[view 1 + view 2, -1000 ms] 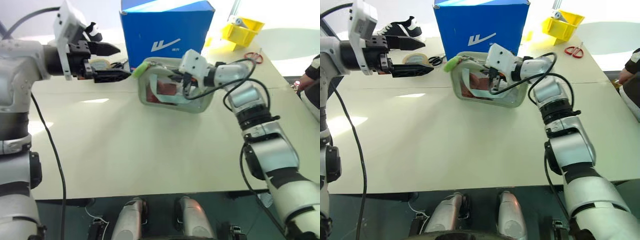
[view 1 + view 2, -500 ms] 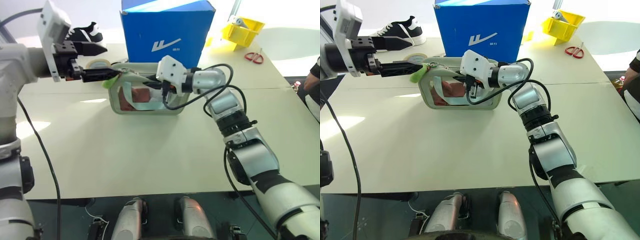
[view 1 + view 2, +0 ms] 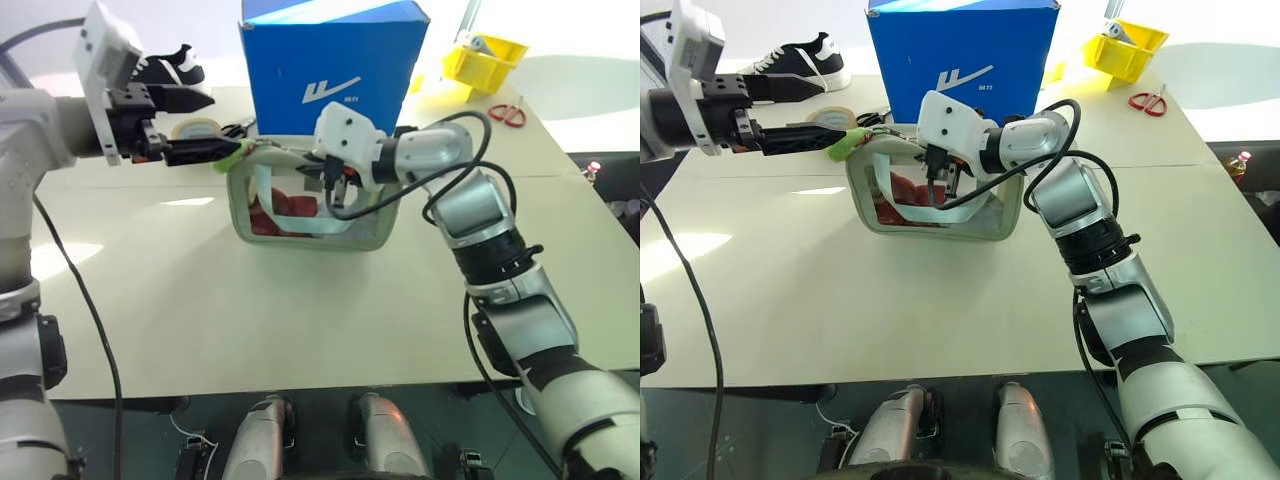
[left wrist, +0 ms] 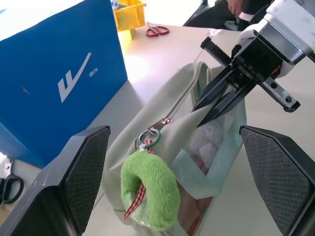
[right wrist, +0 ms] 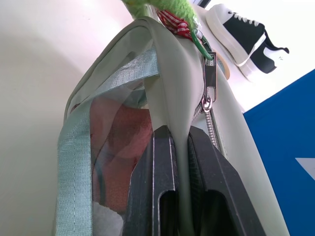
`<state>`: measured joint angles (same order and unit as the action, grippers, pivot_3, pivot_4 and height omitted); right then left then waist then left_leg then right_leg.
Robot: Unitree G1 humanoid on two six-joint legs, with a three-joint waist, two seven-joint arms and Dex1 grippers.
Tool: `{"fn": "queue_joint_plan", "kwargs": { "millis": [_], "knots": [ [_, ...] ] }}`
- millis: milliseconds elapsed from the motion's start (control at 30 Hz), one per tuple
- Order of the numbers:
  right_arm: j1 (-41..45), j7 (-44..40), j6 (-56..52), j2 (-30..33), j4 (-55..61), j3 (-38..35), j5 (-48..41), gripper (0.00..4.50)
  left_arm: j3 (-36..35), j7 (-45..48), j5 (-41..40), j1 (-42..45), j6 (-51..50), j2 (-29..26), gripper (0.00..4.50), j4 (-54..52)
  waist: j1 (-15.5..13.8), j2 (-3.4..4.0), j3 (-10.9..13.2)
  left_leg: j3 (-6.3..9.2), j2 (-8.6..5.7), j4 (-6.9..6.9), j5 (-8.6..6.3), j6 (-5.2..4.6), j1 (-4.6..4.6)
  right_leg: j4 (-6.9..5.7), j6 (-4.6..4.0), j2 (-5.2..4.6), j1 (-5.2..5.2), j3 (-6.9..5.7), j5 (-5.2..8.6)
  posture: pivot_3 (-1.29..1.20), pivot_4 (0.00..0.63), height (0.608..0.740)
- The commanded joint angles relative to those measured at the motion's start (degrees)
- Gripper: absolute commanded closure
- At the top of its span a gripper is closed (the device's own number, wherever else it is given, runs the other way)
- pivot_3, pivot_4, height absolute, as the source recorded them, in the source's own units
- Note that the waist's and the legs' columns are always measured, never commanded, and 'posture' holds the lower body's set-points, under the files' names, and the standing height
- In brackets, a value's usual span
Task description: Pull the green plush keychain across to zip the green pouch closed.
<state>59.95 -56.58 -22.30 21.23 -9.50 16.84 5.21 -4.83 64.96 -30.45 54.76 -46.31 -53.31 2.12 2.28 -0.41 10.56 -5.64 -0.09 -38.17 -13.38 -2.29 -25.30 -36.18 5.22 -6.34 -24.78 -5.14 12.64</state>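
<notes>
The green pouch [image 3: 310, 215] stands upright over the middle of the table, its clear window showing red contents. My right gripper [image 5: 181, 142] is shut on the pouch's top edge, next to the zipper. The green plush keychain [image 4: 150, 189] hangs from the zipper pull at the pouch's left end. My left gripper [image 3: 218, 126] is open, pointing at that end. The keychain [image 3: 232, 155] lies between its wide-apart pads [image 4: 86, 172], by the lower fingertip. I cannot tell whether it touches the finger.
A big blue box [image 3: 330, 70] stands right behind the pouch. A black and white shoe [image 3: 805, 60], a tape roll [image 3: 200, 128] and black scissors [image 4: 7, 187] lie at the back left. A yellow bin [image 3: 485, 60] and red scissors [image 3: 508, 113] are at the back right.
My right gripper has carried the pouch leftward, bringing the keychain from beyond the left gripper's tips to between its fingers. The left gripper stayed open. The person at the right edge is gone.
</notes>
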Motion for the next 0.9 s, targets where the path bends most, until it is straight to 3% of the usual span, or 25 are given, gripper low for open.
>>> {"fn": "queue_joint_plan", "kwargs": {
  "millis": [33,267,400,533,700,900],
  "knots": [
    [-1.22,0.23,-0.35,-0.26,2.69,0.33,-0.98,4.45,0.23,1.63,0.83,1.29,2.25,-1.51,0.0,-0.08,-0.11,-0.01,0.0,0.0,0.0,0.0,0.0,0.0,0.0,0.0,0.0,0.0,0.0,0.0,0.0,0.0,0.15,0.74],
    [-4.14,-2.5,-6.12,0.72,9.35,0.57,-4.37,4.45,0.43,2.06,1.64,1.38,3.31,-1.87,0.0,1.1,-0.15,-0.02,-0.01,0.0,0.0,-0.02,0.0,0.0,0.01,-0.01,0.0,-0.01,0.02,0.0,0.0,0.0,0.15,0.74],
    [-5.09,-3.85,-12.68,2.04,15.21,-2.13,-9.06,2.9,-0.04,1.95,1.52,0.79,3.33,-1.92,0.0,0.87,-0.15,-0.02,-0.01,0.0,0.0,-0.02,0.0,-0.01,0.01,-0.01,0.0,-0.01,0.01,0.0,0.0,0.0,0.15,0.74],
    [-5.35,-1.96,-17.47,5.5,18.11,-8.78,-13.27,0.88,-1.76,1.08,1.05,-0.22,2.88,-2.35,0.0,1.11,-0.29,-0.02,-0.01,0.0,0.01,-0.02,-0.01,-0.02,0.0,0.0,0.0,-0.02,0.01,0.0,0.0,0.0,0.15,0.74],
    [-9.14,-3.9,-17.95,13.81,20.07,-16.57,-18.22,0.88,-3.46,0.67,0.85,-3.21,2.86,-4.0,0.0,1.02,-1.26,-0.02,-0.01,-0.02,-0.02,-0.02,-0.04,-0.06,0.01,0.03,0.01,-0.07,0.01,0.0,0.0,0.0,0.15,0.74],
    [-15.72,-7.98,-15.29,22.42,21.09,-17.66,-20.74,0.88,-3.06,0.61,0.58,-4.98,2.72,-3.89,0.0,0.69,-1.61,-0.04,-0.01,-0.02,-0.04,-0.02,-0.21,-0.33,-0.01,0.15,0.0,-0.13,0.04,-0.02,0.0,0.0,0.15,0.74]
  ]
}}
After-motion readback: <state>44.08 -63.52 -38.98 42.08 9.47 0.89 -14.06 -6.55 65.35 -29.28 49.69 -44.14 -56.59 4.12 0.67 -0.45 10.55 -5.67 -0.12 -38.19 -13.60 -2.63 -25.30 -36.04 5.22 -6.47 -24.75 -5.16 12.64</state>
